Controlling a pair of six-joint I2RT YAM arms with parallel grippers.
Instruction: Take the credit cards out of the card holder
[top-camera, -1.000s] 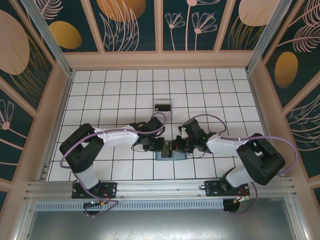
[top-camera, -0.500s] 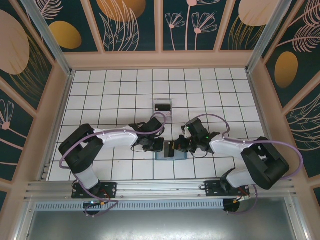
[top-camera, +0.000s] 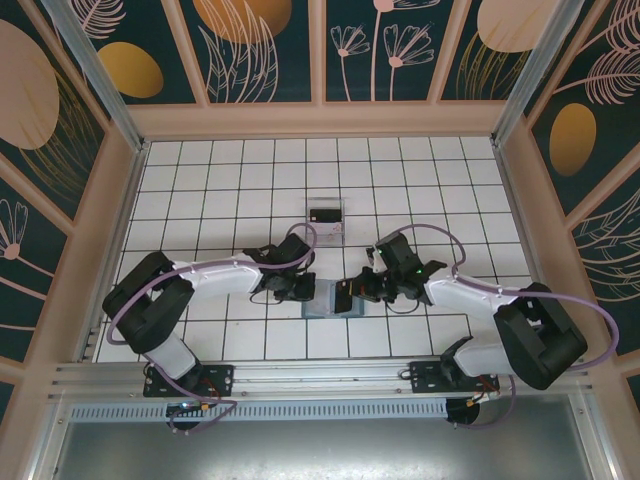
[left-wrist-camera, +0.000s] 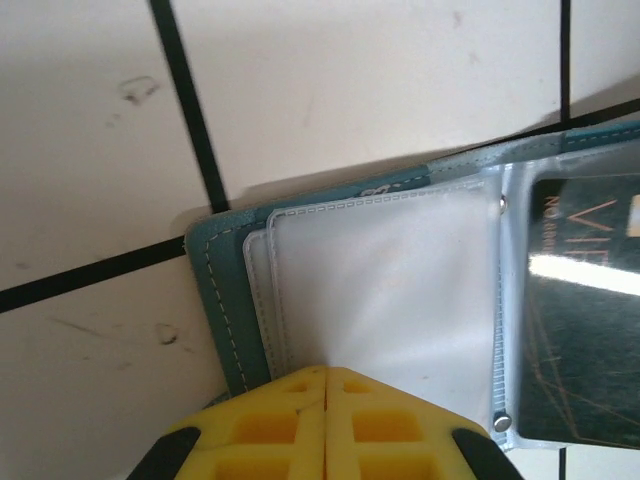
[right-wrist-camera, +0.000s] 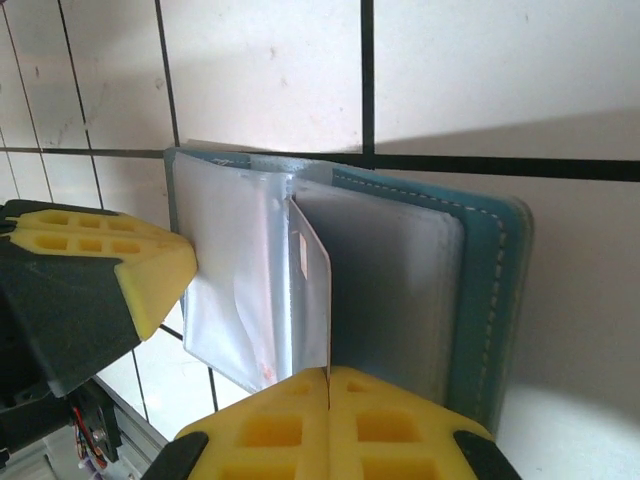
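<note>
Card holder (top-camera: 324, 306) lies opened flat on the white-tiled bench (top-camera: 200, 200), near the front edge and between the two arms. Blue stitched cover faces down, clear plastic sleeves face up.

Left gripper (left-wrist-camera: 325, 405): yellow fingers together, no gap at the seam. The tips sit at the edge of the left-hand sleeve (left-wrist-camera: 380, 290). I cannot tell whether they pinch the sleeve or only press on it. The sleeve itself looks milky, and I can make out no card inside it.

Black card (left-wrist-camera: 585, 310): in the neighbouring sleeve, past the two small rivets. It is tilted up on edge, with pale lettering partly legible.

Right gripper (right-wrist-camera: 328, 405): fingers clamped on a thin translucent leaf (right-wrist-camera: 312, 285) that stands up on edge from the middle of the holder. The leaf runs straight into the seam between the fingers. It carries a small reddish mark near its top. It holds the black card.

The right wrist view has one left-gripper finger resting on the far sleeve of the holder.

Clear box (top-camera: 326, 214): farther back on the bench, well apart from the holder, with a dark rectangle inside.
</note>
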